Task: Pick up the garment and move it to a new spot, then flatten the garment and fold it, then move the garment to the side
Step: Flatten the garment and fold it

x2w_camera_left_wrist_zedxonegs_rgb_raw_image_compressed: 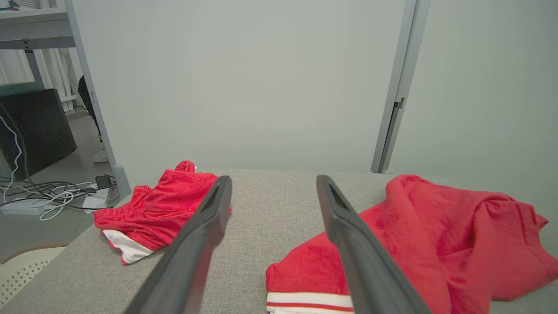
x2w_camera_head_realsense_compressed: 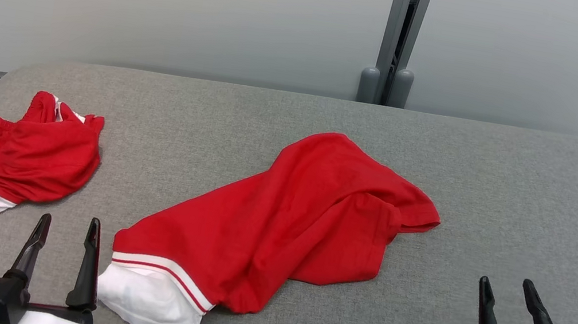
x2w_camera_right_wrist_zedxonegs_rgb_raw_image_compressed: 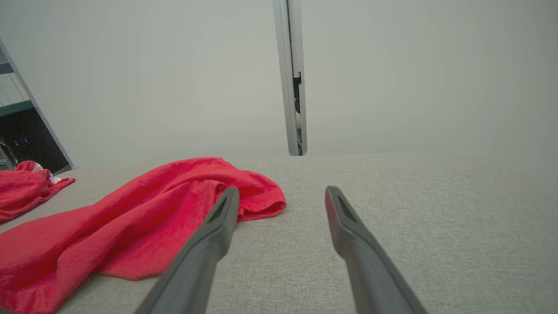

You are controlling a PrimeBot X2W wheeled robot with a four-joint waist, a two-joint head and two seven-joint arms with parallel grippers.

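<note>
Across the grey tabletop (x2w_camera_head_realsense_compressed: 522, 193), from the head camera: red shirt (x2w_camera_head_realsense_compressed: 280, 218) crumpled at centre, long axis slanting from white-banded hem at near left to bunched sleeve at far right. Left claw (x2w_camera_head_realsense_compressed: 71, 219) spread wide and empty, just beside that hem; right claw (x2w_camera_head_realsense_compressed: 506, 281) equally wide and empty, well apart to the right. Red shorts (x2w_camera_head_realsense_compressed: 28, 161) heaped at far left.

From the left wrist: shirt (x2w_camera_left_wrist_zedxonegs_rgb_raw_image_compressed: 436, 235) to the right of the fingers, hem corner nearest; shorts (x2w_camera_left_wrist_zedxonegs_rgb_raw_image_compressed: 165, 205) to the left.

From the right wrist: shirt (x2w_camera_right_wrist_zedxonegs_rgb_raw_image_compressed: 130, 218) off to the left, bare tabletop ahead.

Likely first grab for the right arm, at the sleeve.
</note>
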